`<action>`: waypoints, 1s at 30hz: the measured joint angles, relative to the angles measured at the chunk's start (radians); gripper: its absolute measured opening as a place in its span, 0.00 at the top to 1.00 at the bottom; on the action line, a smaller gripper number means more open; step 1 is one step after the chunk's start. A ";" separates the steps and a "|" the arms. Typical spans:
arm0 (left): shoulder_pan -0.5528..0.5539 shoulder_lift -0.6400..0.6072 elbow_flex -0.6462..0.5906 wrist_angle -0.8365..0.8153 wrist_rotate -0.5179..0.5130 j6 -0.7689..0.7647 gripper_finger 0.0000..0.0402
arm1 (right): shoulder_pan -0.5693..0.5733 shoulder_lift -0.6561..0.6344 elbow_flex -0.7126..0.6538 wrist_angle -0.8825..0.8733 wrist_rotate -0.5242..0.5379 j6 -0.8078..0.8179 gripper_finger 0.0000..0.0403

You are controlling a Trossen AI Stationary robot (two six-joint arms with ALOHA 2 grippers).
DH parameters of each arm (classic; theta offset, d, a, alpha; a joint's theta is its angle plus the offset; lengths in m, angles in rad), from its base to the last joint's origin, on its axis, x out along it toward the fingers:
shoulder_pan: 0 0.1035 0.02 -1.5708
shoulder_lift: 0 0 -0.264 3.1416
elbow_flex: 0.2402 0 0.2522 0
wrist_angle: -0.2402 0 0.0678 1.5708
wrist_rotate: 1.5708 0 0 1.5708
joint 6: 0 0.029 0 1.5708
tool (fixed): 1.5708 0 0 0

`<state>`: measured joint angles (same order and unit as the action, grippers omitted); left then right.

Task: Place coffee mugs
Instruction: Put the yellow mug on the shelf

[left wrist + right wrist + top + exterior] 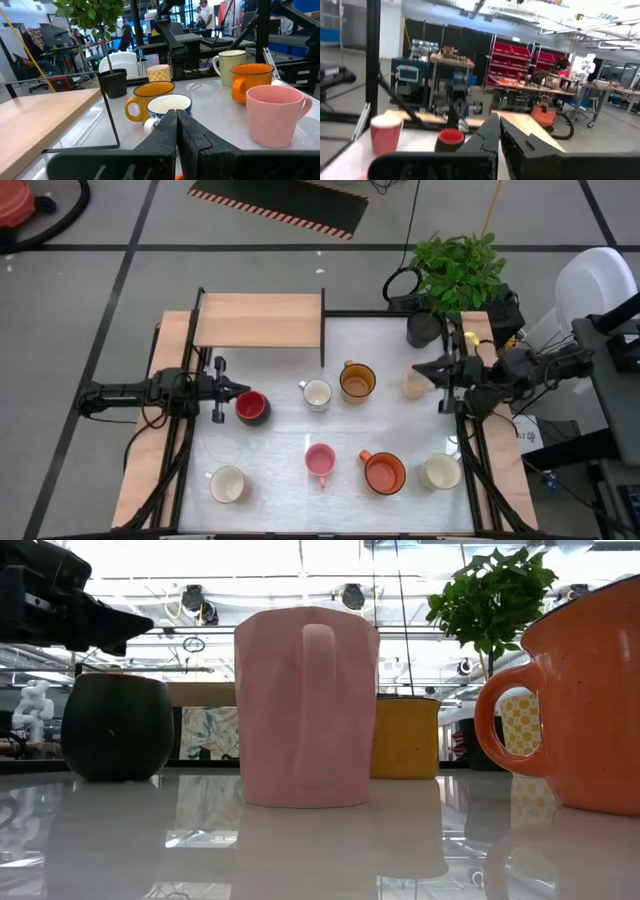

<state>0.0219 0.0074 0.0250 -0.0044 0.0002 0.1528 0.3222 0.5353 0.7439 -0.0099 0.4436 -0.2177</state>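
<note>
Eight mugs stand on their bases on the white table: a mug dark outside and red inside (251,407), white (316,394), amber (357,381), yellow-patterned cream (414,385), pink (320,460), orange (383,471), cream (438,472) and white (228,484). My left gripper (236,392) is shut and hovers by the red mug's left rim, above the mug (117,727) in the low view. My right gripper (422,370) is shut and hangs over the patterned mug's far edge. Both wrist views show shut fingers, the left (176,125) and the right (497,132).
A dark pot (425,328) with a green plant stands at the far right corner. A wooden shelf board (258,319) on a black frame spans the far left. Black frame rails run along both table sides. Open table lies between the mug rows.
</note>
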 joint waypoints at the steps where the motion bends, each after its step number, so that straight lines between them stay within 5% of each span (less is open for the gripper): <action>1: 0.000 0.000 0.000 0.000 0.000 0.000 0.99 | 0.000 0.011 0.026 -0.014 0.001 -0.002 1.00; 18: 0.000 0.000 0.000 0.006 0.000 0.000 0.99 | 0.000 0.355 0.519 -0.129 0.025 0.022 1.00; 30: 0.000 0.000 0.000 0.011 0.000 0.000 0.99 | 0.000 0.651 1.072 -0.634 0.010 0.220 1.00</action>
<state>0.0219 0.0074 0.0250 0.0067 0.0006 0.1524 0.3225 1.1867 1.8161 -0.6441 0.4540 0.0021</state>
